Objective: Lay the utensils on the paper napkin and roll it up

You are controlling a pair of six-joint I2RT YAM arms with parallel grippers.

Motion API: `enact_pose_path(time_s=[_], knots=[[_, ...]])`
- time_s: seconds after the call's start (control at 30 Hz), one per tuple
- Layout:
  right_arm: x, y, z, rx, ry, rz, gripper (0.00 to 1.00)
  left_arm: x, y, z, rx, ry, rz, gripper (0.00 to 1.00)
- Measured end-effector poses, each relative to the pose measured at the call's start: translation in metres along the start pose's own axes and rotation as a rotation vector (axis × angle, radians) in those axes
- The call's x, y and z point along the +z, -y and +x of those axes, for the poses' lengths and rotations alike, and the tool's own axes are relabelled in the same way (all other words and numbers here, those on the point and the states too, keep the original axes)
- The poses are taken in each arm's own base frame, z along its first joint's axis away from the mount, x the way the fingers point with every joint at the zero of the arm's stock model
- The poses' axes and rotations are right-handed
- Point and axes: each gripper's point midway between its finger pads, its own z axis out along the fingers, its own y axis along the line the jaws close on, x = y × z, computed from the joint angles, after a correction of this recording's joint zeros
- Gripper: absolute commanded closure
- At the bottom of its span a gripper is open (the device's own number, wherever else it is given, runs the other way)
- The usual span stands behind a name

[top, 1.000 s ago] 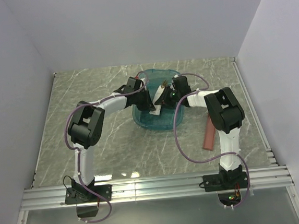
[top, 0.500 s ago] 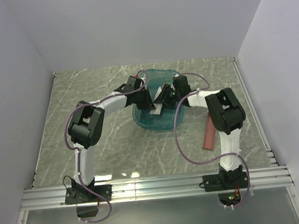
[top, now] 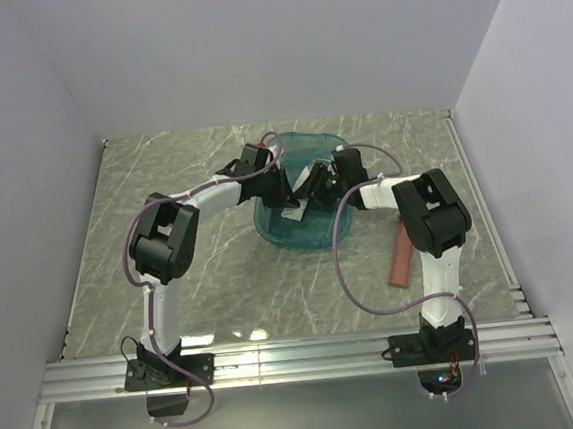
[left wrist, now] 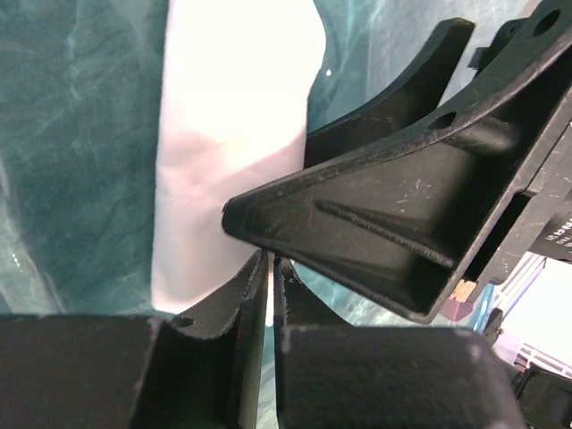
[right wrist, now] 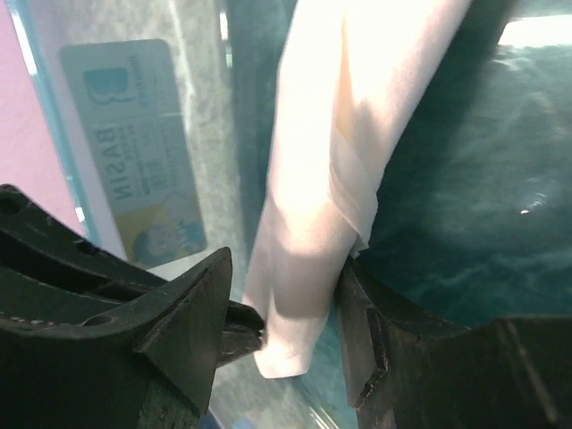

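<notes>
Sharing a rolled paper napkin [left wrist: 228, 134] inside the teal basin [top: 309, 239]

At the left of the top view, the left arm reaches into the basin at the upper centre of the frame. Its wrist camera shows the left gripper [left wrist: 270, 268] clenched, the two fingers almost meeting at the bottom of the frame with a sliver of white napkin pinched between them. The napkin runs up from there as a narrow white bundle against the teal floor.

To its right, the right gripper [right wrist: 286, 268] is released. Its fingers stand wide on either side of the bundle's lower end, the right one just beside the paper, and neither is squeezing. A printed label [right wrist: 143, 152] shows on the basin wall at the upper left of that view.

The utensils cannot be seen. They may be wrapped inside the bundle, but that cannot be told. Further right, a reddish-brown bar [top: 401, 258] lies on the table beside the right arm.

The napkin looks light, thin and soft, likely to tear or unroll under a hard pull. A gentle pinch across the thick middle of the roll seems safest. If metal cutlery sits inside it would be slick, so the roll should be kept level.
</notes>
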Motion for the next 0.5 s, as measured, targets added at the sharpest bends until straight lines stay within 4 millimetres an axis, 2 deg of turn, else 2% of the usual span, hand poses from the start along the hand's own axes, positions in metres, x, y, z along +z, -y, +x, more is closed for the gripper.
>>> enact_pose_path(time_s=[0.17,0.5], knots=[[0.0000,-0.0079,-0.0046,-0.006,0.010,-0.058,0.41,0.0005,0.0020,-0.0030,0.002,0.011,0.009,0.87],[-0.0018,-0.0060,-0.0065,-0.007,0.011,-0.069,0.39,0.0093,-0.0039,0.0009,-0.007,0.000,0.010,0.86]])
